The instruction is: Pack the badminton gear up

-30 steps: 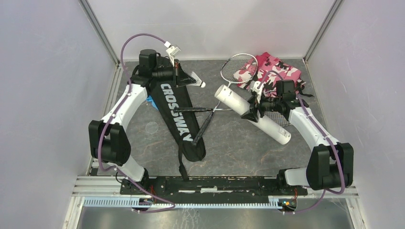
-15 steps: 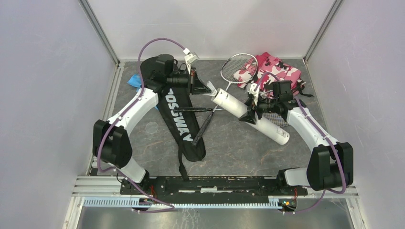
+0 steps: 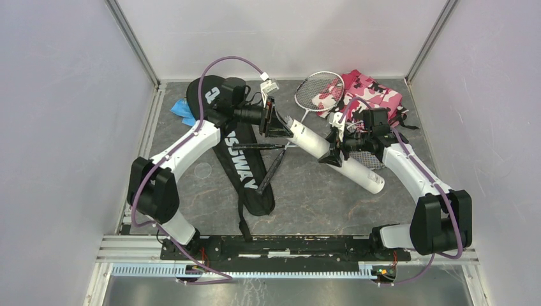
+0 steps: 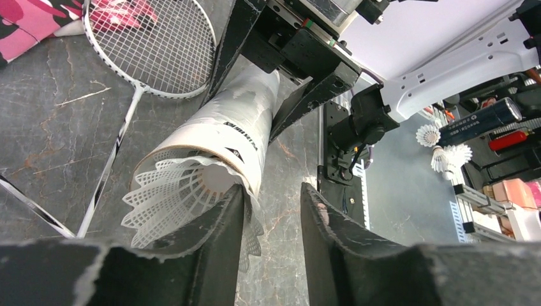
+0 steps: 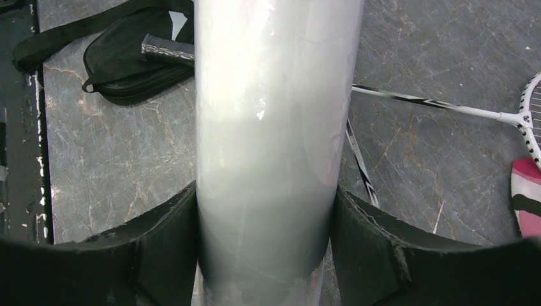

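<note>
A: On the grey marbled counter (image 3: pixel 319 197), the left claw (image 4: pixel 268 213), hovering over the black CROSSWAY racket bag (image 3: pixel 245 172) a second ago, is now sitting at the mouth of the white tube (image 4: pixel 236 121).

B: And its fingers are parting. The shuttlecock (image 4: pixel 172 197) is lying at that opening, brushing one finger.

A: The right claw (image 5: pixel 265 210) is clamping the tube midway.

B: So a shuttlecock is probably going in, while both rackets (image 3: pixel 319 92) are waiting, not yet bagged.
</note>
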Robot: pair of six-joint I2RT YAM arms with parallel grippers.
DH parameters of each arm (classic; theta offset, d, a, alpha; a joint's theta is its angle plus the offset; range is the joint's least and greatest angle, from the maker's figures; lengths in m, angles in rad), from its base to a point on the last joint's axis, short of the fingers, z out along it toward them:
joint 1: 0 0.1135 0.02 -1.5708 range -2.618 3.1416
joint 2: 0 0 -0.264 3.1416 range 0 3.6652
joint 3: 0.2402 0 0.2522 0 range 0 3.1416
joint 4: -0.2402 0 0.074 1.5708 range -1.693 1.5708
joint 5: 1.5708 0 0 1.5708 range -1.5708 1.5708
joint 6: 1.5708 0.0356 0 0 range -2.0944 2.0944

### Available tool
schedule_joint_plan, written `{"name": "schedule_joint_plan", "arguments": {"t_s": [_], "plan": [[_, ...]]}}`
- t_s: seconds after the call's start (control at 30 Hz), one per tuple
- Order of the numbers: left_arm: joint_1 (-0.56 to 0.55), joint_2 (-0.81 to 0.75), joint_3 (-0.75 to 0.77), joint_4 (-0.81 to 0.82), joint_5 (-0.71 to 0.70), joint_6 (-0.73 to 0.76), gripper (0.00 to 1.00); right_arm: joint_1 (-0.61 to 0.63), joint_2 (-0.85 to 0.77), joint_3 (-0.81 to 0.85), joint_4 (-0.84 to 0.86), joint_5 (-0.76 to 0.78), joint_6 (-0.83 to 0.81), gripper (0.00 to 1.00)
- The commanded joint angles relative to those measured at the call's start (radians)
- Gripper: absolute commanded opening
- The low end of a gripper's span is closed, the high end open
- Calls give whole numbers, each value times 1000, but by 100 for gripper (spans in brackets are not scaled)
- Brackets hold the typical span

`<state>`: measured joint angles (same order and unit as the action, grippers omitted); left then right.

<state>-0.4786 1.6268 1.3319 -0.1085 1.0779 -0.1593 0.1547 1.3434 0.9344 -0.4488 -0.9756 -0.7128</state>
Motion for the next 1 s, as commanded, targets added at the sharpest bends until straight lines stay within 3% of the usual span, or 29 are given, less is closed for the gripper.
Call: {"name": "schedule_joint_plan", "arguments": {"t_s": [0.0,0.5,0.83,0.97], "plan": [[-12,17,-2,30,59,-26,47,2,-5,34,5,-29,-19,38],[-69,74,14,7,126,-19,67,2,-22,33,-10,-68,-37,38],[-54,34,118,-324,22,321,99,1,-15,38,-18,-60,-48,38],[-15,0,123,-327,3,338,100,1,-12,38,-22,-57,-51,38]]}}
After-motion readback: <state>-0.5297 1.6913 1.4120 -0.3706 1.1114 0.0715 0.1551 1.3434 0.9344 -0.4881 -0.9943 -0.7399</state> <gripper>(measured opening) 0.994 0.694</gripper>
